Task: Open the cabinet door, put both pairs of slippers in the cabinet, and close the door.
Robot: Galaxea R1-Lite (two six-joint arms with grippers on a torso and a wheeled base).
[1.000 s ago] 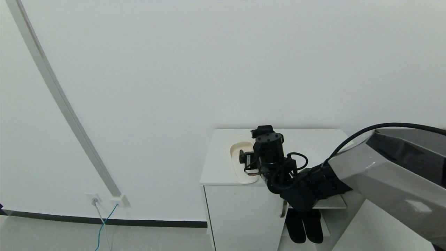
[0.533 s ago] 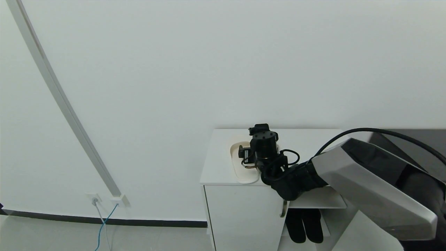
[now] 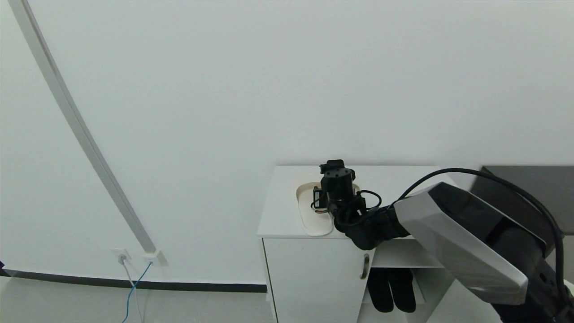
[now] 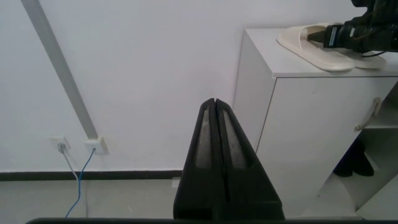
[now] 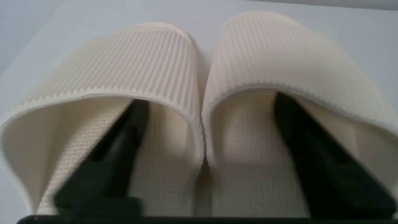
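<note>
White cabinet (image 3: 314, 278) open on its right half, black slippers (image 3: 391, 290) low down inside it, cream slippers (image 3: 309, 215) side by side on its top surface, right jaws apart with fingers (image 5: 106, 162) one inside each cream slipper, left jaws together, well left of the cabinet.

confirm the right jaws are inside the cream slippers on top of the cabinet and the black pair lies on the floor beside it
Not the floor: the head view shows the black pair inside the cabinet, in its open side. The rest holds: the right gripper has its jaws inside the cream slippers on top of the cabinet.
</note>
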